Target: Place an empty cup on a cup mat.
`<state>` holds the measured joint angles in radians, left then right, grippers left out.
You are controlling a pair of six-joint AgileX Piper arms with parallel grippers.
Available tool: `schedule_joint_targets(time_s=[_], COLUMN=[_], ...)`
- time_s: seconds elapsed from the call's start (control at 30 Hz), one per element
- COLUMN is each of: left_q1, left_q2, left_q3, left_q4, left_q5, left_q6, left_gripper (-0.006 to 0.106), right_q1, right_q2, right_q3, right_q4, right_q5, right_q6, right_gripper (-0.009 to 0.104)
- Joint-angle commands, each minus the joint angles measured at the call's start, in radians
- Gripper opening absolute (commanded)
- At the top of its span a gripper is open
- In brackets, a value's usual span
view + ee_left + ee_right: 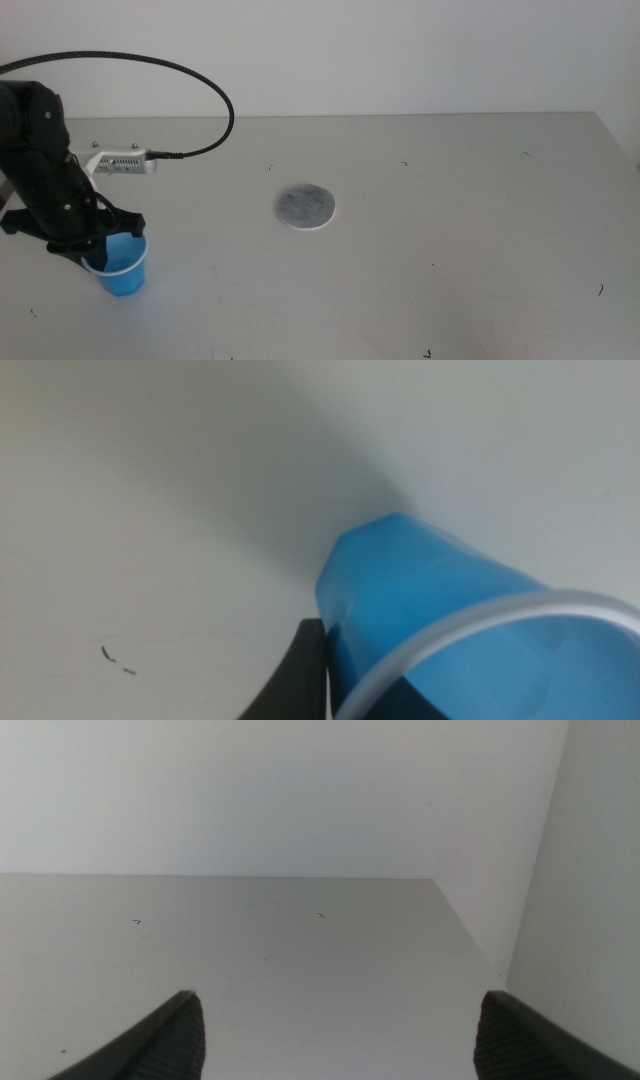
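The left gripper (105, 247) sits at the near left of the table, its dark jaws pinching the small bright blue disposable cup (120, 265) at the rim. In the left wrist view one dark jaw presses against the cup's (420, 600) outer wall, just below the thin pale rim; the other jaw is inside the cup. The cup stands upright with its base on the table, tapering downward, its plastic wall smooth and slightly translucent, blue inside too.

Well apart from the cup, toward the table's centre, lies the cup mat (305, 206), a flat round disc with a mottled grey top and a white edge. Nothing stands between cup and mat; only bare tabletop separates them.

A small white box-shaped device (122, 162) is mounted on the left arm, with a braided black cable (205, 82) arcing up and away from it.

The pale grey matte table (450, 230) bears a few small dark scuff marks. The right gripper (335, 1040), out of the middle view, waits with its jaws spread wide over bare table near the table's edge.
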<state>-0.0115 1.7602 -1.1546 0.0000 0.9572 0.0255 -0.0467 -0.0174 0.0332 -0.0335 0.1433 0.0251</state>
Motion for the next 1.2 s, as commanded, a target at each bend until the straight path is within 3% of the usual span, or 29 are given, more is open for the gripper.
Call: schedule_joint_targets(time_s=[0.0,0.23,0.5,0.87,1.17], left_q1=[-0.001,-0.029,-0.178,-0.363,-0.418], left_q2=[-0.076,-0.091,-0.026,0.255,0.457], left_q3=[-0.032,-0.169,-0.365,-0.767,-1.041], left_q4=[-0.042,-0.134,-0.062,-0.065,-0.068], left_q5=[0.008,0.107,0.159,0.264,0.329], left_q6=[-0.008,-0.031,-0.168,-0.209,-0.252], left_gripper=[0.0,0.0,0.0,0.0,0.0], right_q1=[0.002,0.002,0.002,0.002,0.002], right_q2=[-0.019,-0.019,-0.019,-0.019,-0.019], right_q3=[-0.012,-0.012,-0.012,-0.012,-0.012], right_q4=[-0.009,-0.009,-0.009,-0.009,-0.009], right_q5=[-0.077,-0.077,-0.077,-0.077,-0.077], right_q6=[-0.008,-0.008,-0.008,-0.008,-0.008], right_gripper=[0.094,0.094,0.094,0.094,0.094])
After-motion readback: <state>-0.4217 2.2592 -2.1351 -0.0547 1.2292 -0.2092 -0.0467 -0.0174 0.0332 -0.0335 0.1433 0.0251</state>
